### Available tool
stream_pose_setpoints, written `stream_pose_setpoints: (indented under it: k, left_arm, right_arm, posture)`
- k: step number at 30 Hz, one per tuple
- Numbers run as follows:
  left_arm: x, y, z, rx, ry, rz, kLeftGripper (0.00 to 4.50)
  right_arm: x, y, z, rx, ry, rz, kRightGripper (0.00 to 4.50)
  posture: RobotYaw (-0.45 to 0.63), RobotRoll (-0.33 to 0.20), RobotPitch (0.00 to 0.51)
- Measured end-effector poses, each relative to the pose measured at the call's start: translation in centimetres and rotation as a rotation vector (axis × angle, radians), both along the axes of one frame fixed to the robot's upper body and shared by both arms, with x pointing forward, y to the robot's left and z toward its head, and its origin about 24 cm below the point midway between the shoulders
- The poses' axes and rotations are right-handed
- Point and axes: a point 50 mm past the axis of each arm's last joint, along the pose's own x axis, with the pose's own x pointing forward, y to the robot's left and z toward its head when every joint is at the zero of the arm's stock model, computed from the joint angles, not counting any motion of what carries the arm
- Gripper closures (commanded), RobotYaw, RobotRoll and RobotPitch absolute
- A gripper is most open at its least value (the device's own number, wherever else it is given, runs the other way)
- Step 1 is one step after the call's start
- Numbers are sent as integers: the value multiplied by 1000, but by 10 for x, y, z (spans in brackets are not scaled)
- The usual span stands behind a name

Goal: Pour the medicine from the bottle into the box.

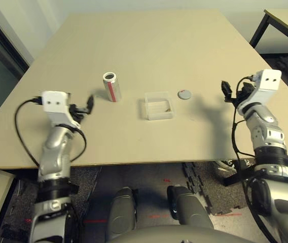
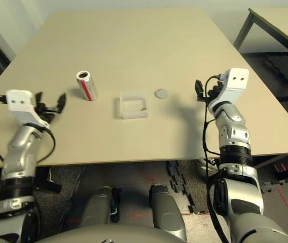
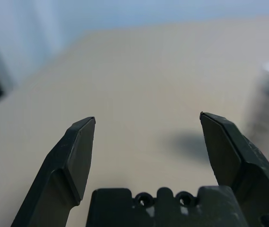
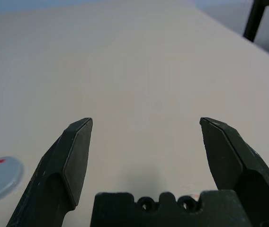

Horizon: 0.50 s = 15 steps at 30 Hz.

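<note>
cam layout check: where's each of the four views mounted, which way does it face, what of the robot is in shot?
Left eye: head, forward and down at the table; both silver forearms, left gripper, right gripper.
Right eye: same scene: open bottle, box, cap.
Left wrist: along its own open fingers; bottle at the edge.
Right wrist: along its own open fingers; cap beside them.
Shared: the bottle, left wrist and eyes; the cap, right wrist and eyes.

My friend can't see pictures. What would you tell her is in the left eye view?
An open silver bottle stands on a tan table, with a clear box to its right and a grey cap past that. The robot's left tool and right tool are open and empty at either side.
</note>
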Motion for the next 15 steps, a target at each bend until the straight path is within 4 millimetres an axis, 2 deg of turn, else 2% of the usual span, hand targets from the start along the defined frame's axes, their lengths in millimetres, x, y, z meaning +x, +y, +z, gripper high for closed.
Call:
stream_pose_setpoints:
  k: [3,6,15]
  left_arm:
    - [11,19,13,15,-31,40,65]
    - [19,28,13,10,-9,53,65]
    - [24,37,6,-10,40,98,65]
  right_arm:
    - [-1,-7,2,-24,7,-29,0]
    - [3,-11,2,-27,24,-60,0]
    - [14,-26,4,-12,47,-131,0]
  posture:
    - [-64,0,100]
    - [-77,0,103]
    - [-69,0,90]
